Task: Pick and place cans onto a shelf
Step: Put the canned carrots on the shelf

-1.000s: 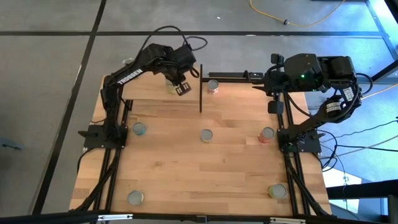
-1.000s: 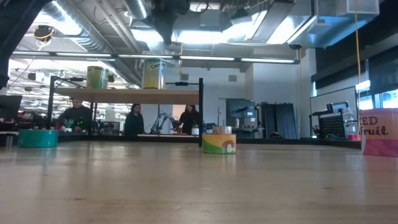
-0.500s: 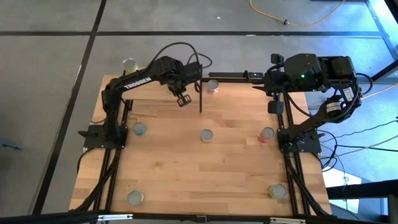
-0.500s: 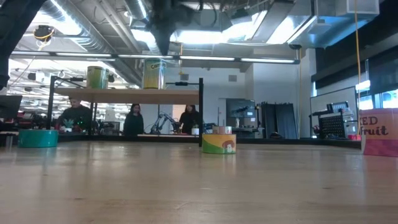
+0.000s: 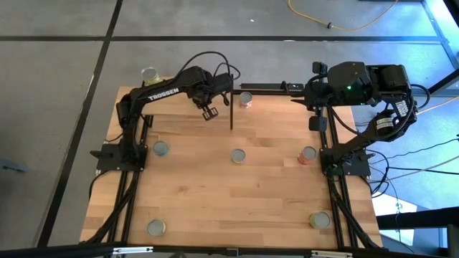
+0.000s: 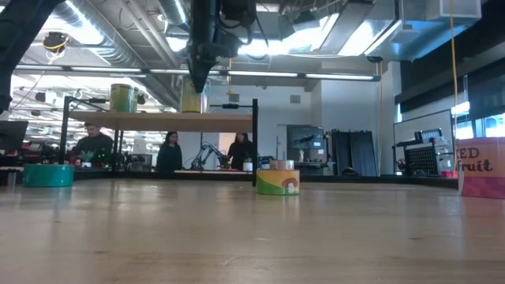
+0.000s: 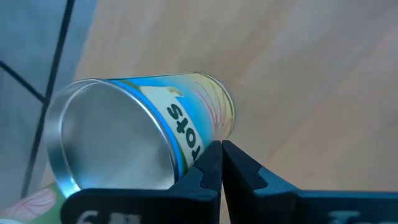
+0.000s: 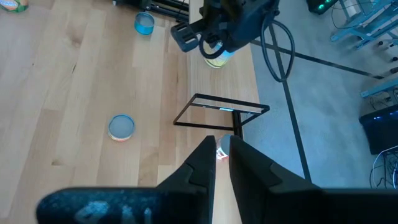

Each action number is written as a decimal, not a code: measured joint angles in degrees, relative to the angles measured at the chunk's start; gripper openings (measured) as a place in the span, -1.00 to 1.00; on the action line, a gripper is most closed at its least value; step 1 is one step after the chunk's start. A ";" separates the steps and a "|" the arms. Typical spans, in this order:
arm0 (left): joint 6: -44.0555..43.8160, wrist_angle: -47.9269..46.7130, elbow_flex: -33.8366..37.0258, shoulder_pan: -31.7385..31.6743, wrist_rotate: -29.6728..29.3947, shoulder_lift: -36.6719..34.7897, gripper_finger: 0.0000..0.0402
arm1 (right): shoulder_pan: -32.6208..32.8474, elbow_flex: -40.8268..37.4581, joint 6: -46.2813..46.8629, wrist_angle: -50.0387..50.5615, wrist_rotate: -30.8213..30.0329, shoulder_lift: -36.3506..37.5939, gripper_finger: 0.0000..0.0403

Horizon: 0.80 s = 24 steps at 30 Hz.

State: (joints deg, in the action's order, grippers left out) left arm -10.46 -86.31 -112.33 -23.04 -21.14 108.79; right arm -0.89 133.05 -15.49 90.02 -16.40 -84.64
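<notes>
The light-wood tabletop carries most of the scene, with the shelf raised along its far-left edge and ending in a black upright panel. The left arm has drawn back from above the shelf toward its near edge, and the left gripper now hangs empty beside the panel, its fingers pressed together after standing spread a second ago. That leaves the yellow-labelled can upright on the shelf just beside those fingers, with a green can farther left on the same board, so this placement looks finished. The right gripper waits folded at the far-right corner, fingers slightly parted and holding nothing. The remaining cans sit well apart on the tabletop: a teal one at left, one at centre, a red one at right, one just right of the panel, and two near the front corners.
</notes>
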 joint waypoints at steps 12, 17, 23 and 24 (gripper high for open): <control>0.36 0.00 0.00 -6.43 -3.49 0.00 -1.00 | 0.00 -0.02 0.02 0.00 0.07 -0.48 -0.76; 0.46 -0.01 0.00 -8.59 -3.86 0.00 -1.00 | 0.01 -0.02 0.02 -0.01 0.09 -1.04 -0.76; 0.49 -0.21 -1.33 -7.50 1.05 0.00 -1.00 | 0.00 -0.02 0.02 0.00 0.06 -1.27 -0.76; 0.63 -0.07 -2.16 -6.82 2.03 -0.01 -1.00 | 0.00 -0.02 0.02 0.00 0.04 -1.25 -0.76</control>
State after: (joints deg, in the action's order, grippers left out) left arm -9.83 -86.38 -114.49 -29.86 -19.12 108.78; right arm -0.89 133.03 -15.46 90.02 -16.36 -85.89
